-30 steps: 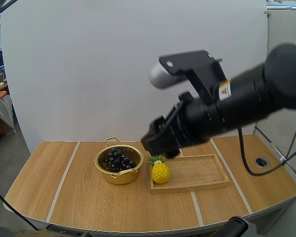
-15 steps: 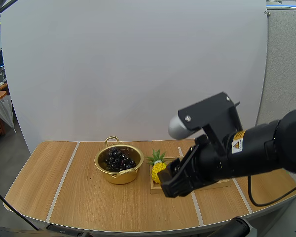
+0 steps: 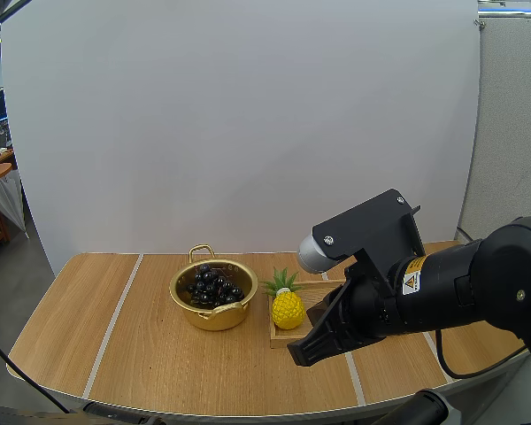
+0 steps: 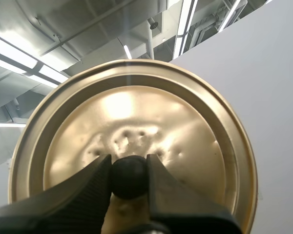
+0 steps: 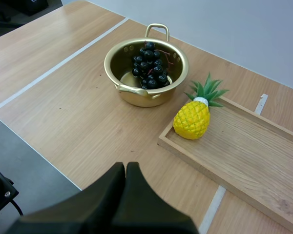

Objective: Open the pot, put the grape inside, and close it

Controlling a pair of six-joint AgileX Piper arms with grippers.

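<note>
Gold pot [image 3: 212,299]: open on the table [image 3: 88,328], grapes [image 3: 214,285] piled inside, lid [image 4: 136,117] off.
Hidden: wooden tray [image 5: 254,156] is largely covered by the right arm [image 3: 425,283] in the high view; the lid's near rim is cut off behind the fingers holding it.
Grip: left gripper [image 4: 129,168] pinches the lid's black knob [image 4: 129,178] between its fingertips.
Other side: right gripper [image 5: 125,175] has its fingers pressed together on nothing, over the table's front, well apart from the pot.
Fruit: pineapple [image 5: 193,117] stands at the tray's left end, near the pot.
Change: a second ago the right arm was high over pot and tray; now it is low, in front of the tray. Pot, grapes and pineapple are unmoved.
</note>
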